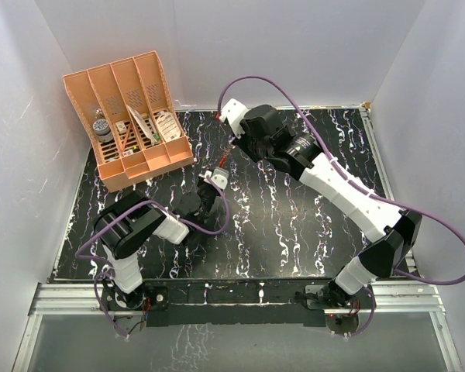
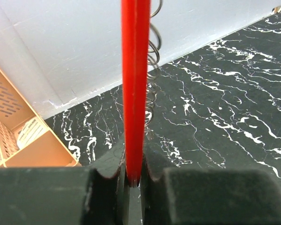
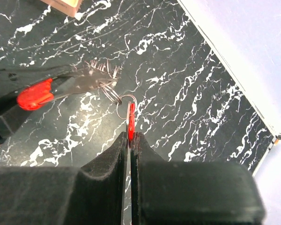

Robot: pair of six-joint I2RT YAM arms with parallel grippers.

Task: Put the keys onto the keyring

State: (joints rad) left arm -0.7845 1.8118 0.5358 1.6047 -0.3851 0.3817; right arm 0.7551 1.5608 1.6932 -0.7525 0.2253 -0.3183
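left gripper (image 2: 132,180): clenched on the red keyring (image 2: 135,84), held edge-on so its wire coil (image 2: 152,70) is offered | right gripper (image 3: 130,140): clenched on the small red key (image 3: 130,123), its wire loop (image 3: 125,100) aimed at 11 o'clock toward that coil | place: above the table (image 1: 294,232), just 12 o'clock of centre | judgement: threading looks underway

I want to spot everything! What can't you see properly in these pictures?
- Left wrist view: the keyring is edge-on, and its top is cut off by the picture's edge.
- Right wrist view: the right pincer hides most of the key.
- Top view: both are too small to tell apart.
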